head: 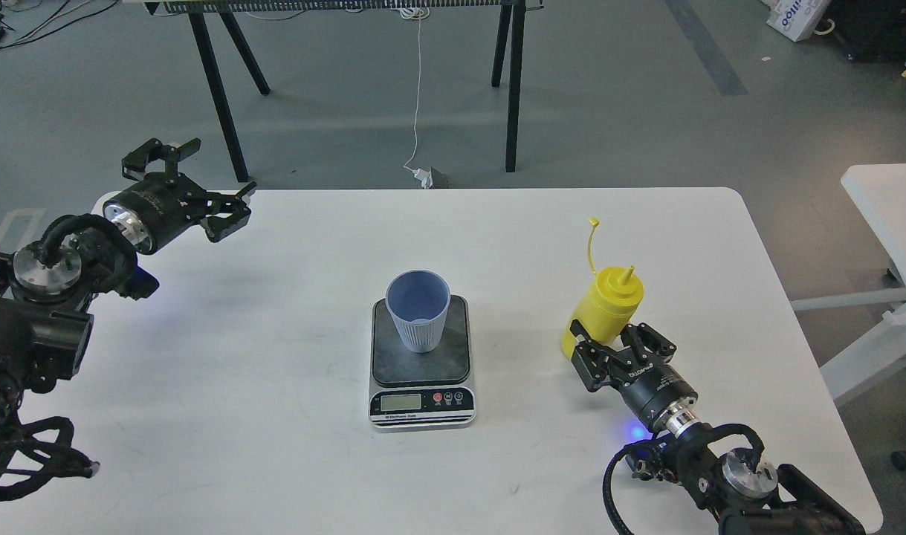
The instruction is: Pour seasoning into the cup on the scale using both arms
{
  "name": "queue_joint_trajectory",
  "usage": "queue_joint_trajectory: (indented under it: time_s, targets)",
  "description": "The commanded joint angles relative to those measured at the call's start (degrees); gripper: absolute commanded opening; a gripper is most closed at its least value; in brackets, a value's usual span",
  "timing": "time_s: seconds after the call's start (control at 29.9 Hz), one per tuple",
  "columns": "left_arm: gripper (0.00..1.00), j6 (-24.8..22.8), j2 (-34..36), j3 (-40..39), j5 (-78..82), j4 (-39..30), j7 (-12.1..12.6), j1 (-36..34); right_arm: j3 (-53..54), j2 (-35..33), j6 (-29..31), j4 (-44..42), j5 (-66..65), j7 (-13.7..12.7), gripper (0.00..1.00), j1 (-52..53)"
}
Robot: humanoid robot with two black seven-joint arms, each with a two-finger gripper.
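Note:
The light-blue cup [418,308] stands upright on the dark platform of the scale [421,401], mid-table. The yellow seasoning bottle [607,312] is upright right of the scale, its nozzle up and its cap strap sticking up to the left. My right gripper [609,349] is shut on the bottle's lower body, coming in from the lower right. I cannot tell whether the bottle rests on the table. My left gripper [200,174] is open and empty over the table's far left corner, well away from the cup.
The white table [274,446] ends in a rounded corner at the far right. Black trestle legs [222,96] and a hanging white cable [417,96] stand on the floor behind it. Another white table [891,200] is at the right edge.

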Motion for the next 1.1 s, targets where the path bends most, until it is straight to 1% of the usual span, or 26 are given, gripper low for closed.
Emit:
queue_joint_trajectory:
  time_s: [0.0, 0.33, 0.43, 0.57, 0.63, 0.77, 0.9, 0.97, 1.07]
  targets:
    - [1.0, 0.0, 0.0, 0.0, 0.0, 0.0, 0.0, 0.0, 0.0, -1.1, 0.0, 2.4, 0.0, -0.2, 0.99, -1.4]
    - [1.0, 0.0, -0.1, 0.0, 0.0, 0.0, 0.0, 0.1, -0.1, -9.2, 0.0, 16.5, -0.1, -0.2, 0.99, -10.6]
    - [1.0, 0.0, -0.6, 0.0, 0.0, 0.0, 0.0, 0.1, 0.0, -11.9, 0.0, 21.9, -0.1, -0.1, 0.99, -15.3]
    - [1.0, 0.0, -0.7, 0.0, 0.0, 0.0, 0.0, 0.1, 0.5, -18.1, 0.0, 30.9, 0.0, -0.1, 0.99, -23.7]
    - [1.0, 0.0, -0.7, 0.0, -0.1, 0.0, 0.0, 0.1, 1.5, -22.2, 0.0, 36.4, 0.0, 0.1, 0.99, -28.8]
    - [1.0, 0.0, -0.8, -0.2, -0.1, 0.0, 0.0, 0.1, 6.4, -30.0, 0.0, 41.9, 0.0, 0.3, 0.98, -34.1]
    - [1.0, 0.0, -0.8, -0.4, -0.4, 0.0, 0.0, 0.2, 12.7, -34.2, 0.0, 40.7, 0.0, 0.2, 0.98, -32.0]
    - [1.0, 0.0, -0.7, -0.5, -0.5, 0.0, 0.0, 0.4, 13.1, -37.0, 0.0, 39.6, -0.4, 0.3, 0.98, -26.3]
    - [1.0, 0.0, -0.1, -1.3, -1.0, 0.0, 0.0, 1.6, 10.1, -39.4, 0.0, 35.5, -0.5, 0.2, 0.98, -15.8]
